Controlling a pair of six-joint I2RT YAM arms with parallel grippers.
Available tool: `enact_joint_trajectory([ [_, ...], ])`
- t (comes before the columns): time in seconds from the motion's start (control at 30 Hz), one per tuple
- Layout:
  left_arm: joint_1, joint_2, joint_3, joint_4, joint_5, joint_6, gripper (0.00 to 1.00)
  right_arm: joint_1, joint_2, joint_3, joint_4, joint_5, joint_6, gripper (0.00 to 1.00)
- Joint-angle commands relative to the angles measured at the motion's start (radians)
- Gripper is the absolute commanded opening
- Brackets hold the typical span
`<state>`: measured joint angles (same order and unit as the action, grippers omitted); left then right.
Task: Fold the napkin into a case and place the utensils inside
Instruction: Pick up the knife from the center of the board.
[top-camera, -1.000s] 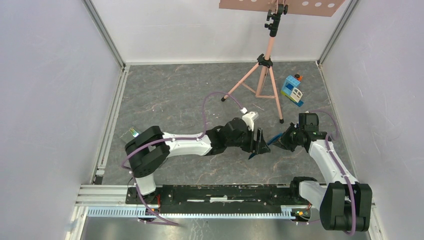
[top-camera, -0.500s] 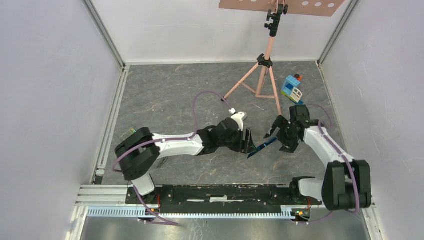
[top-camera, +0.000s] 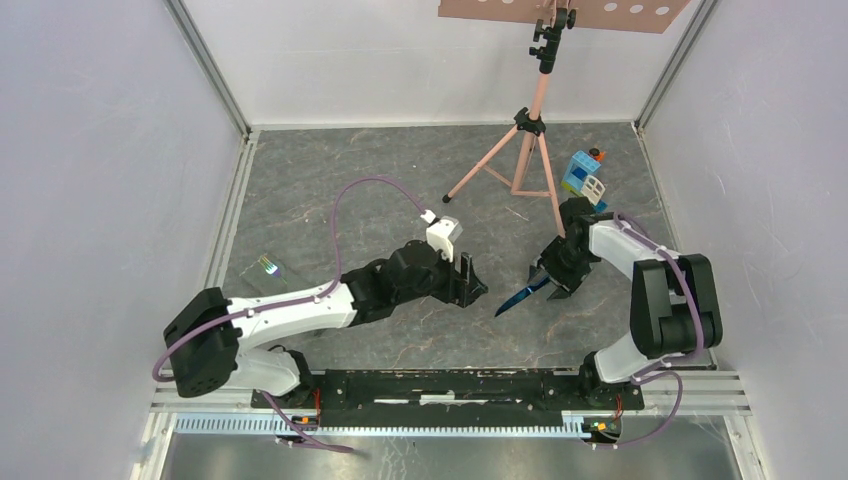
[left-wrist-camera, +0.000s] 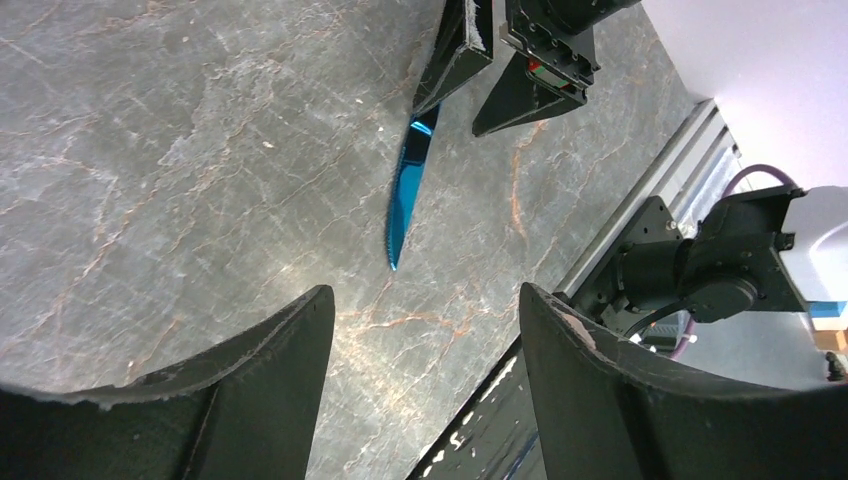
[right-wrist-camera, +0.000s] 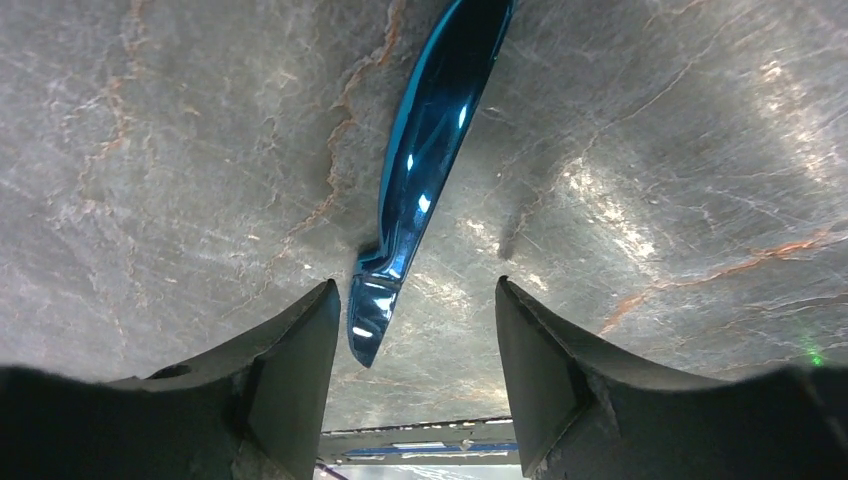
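Now the left end effector gapes empty; the right end effector stands spread around the blue knife.

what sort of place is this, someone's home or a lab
Most likely a robot lab test cell: plain white panel walls box in a marbled grey floor, two robot arms are bolted to an aluminium rail, and a tripod stands at the back.
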<state>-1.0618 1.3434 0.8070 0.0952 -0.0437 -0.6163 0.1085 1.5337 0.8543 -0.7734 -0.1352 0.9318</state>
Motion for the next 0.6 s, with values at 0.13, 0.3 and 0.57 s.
enact_joint_trajectory([
  [0.13,0.004,-0.093,-0.05,-0.022,-0.037,0.098,0.75,0.012,0.09,0.044,-0.014,0.05,0.111,0.62],
  [0.3,0.015,-0.118,-0.072,-0.018,-0.029,0.103,0.75,0.012,0.162,0.06,-0.016,0.052,0.137,0.56],
  [0.57,0.039,-0.151,-0.098,-0.019,-0.012,0.108,0.76,0.01,0.204,0.072,-0.035,0.101,0.166,0.32],
])
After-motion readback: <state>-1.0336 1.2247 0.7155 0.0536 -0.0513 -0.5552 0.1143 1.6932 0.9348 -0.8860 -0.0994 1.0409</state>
